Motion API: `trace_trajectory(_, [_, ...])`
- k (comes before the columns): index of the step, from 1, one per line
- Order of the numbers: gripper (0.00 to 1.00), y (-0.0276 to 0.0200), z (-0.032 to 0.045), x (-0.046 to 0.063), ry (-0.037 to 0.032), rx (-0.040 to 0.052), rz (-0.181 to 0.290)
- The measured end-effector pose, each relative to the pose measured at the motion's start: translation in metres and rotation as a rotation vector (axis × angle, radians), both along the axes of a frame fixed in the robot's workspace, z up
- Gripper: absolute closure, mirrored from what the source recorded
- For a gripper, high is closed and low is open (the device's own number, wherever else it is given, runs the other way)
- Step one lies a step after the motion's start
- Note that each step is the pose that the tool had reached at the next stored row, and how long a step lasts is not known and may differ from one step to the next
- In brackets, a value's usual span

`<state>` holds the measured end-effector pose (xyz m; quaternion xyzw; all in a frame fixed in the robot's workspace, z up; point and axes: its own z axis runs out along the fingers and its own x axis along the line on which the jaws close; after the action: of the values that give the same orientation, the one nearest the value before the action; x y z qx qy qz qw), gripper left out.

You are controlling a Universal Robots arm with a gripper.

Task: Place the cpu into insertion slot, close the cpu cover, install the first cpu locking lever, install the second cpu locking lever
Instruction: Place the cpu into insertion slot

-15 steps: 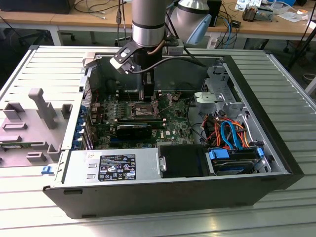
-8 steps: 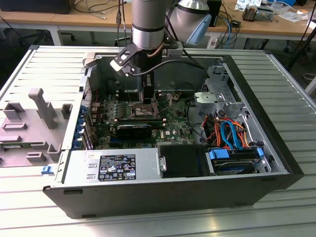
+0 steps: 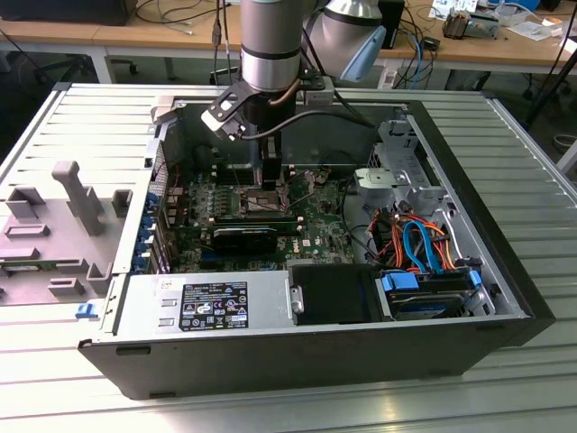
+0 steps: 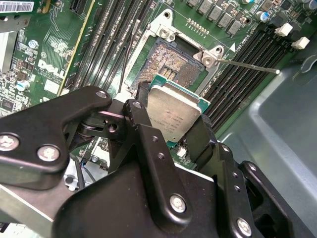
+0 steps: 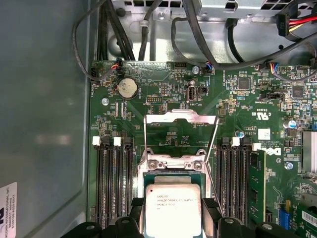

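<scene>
End effector (image 4: 173,124) pinches the cpu (image 4: 174,110) by two opposite edges, holding it over the bare insertion slot (image 4: 171,62) of the motherboard (image 5: 247,114); contact with the slot cannot be told. In the first wrist view the cpu cover (image 5: 181,117) lies swung open beyond the slot.

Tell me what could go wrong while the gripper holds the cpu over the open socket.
The gripper holds the cpu by its edges above the bare socket; lowered tilted or shifted, it may bend the contacts. A locking lever juts beside the socket; the gripper might catch it.
</scene>
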<state>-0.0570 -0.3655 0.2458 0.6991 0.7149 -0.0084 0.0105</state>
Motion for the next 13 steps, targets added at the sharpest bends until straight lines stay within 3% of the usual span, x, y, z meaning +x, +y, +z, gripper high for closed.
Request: trace_trajectory(13, [0.46, 0.0000, -0.0030, 0.0000, 0.0000, 0.0000, 0.000])
